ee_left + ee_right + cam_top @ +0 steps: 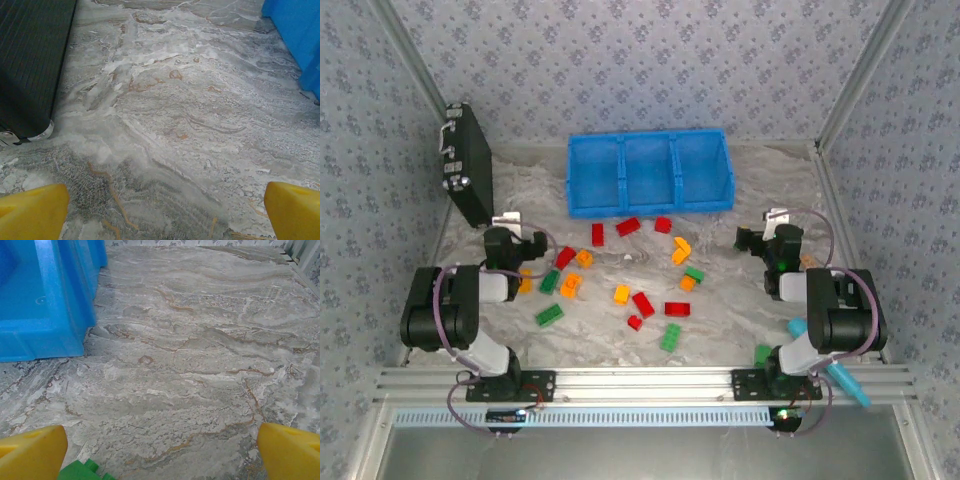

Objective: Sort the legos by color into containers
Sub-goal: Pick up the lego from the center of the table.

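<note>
Both jaws released wide: left gripper (pixel 162 212) near black case (pixel 30 65); right gripper (pixel 162 450) over green lego (pixel 82 471), beside blue bin (pixel 50 335).

Black-and-silver arms (pixel 445 315) with purple cables (pixel 437 298) and yellow fingers (pixel 31 214).

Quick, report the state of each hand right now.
Left hand: open, holding nothing.
Right hand: open, holding nothing; a green lego lies beside one finger, not gripped.
</note>
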You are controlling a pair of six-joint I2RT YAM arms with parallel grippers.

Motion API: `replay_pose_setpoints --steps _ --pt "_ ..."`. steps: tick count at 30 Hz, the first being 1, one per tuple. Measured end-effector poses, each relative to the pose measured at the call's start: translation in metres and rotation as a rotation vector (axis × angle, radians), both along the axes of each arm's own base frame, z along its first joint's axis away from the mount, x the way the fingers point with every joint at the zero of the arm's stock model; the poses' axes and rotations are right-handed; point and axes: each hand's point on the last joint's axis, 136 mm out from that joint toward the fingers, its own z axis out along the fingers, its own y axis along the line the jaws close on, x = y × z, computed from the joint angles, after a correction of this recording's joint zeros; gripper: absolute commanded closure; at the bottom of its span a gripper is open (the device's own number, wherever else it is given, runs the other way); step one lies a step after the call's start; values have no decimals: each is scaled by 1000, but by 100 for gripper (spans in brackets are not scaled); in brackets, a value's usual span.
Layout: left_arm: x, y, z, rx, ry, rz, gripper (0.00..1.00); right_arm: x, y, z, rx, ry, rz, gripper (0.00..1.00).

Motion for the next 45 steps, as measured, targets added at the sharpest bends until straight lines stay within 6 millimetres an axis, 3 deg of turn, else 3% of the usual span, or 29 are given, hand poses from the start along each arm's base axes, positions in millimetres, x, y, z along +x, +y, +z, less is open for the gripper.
replay_pose_setpoints --steps 26,28,29,31,33,35,36,38,40,42,45 --pt "-1 2 1 -8 3 -1 0 -1 1 -2 6 37 8 1" --pt "-3 5 8 -7 34 24 0 2 5 9 5 74 14 1" --pt "-2 7 22 -8 30 44 0 5 7 21 7 83 15 1" --pt "3 11 69 -30 -39 83 0 15 16 57 26 76 26 1" --pt "6 11 146 -74 -177 112 0 23 31 105 58 35 65 1" --pt "3 2 217 -104 -293 97 0 23 50 135 83 13 116 1" --pt "-1 -6 248 -112 -336 77 0 20 62 142 92 22 146 2" --pt "-11 -25 297 -122 -385 21 0 12 95 137 105 86 223 4" --pt "-22 -43 322 -117 -380 -37 0 2 128 114 101 188 295 5" --pt "-33 -53 329 -108 -344 -84 0 -12 158 81 89 314 357 6" --pt "-47 -59 314 -90 -250 -133 0 -35 187 35 55 480 412 7"
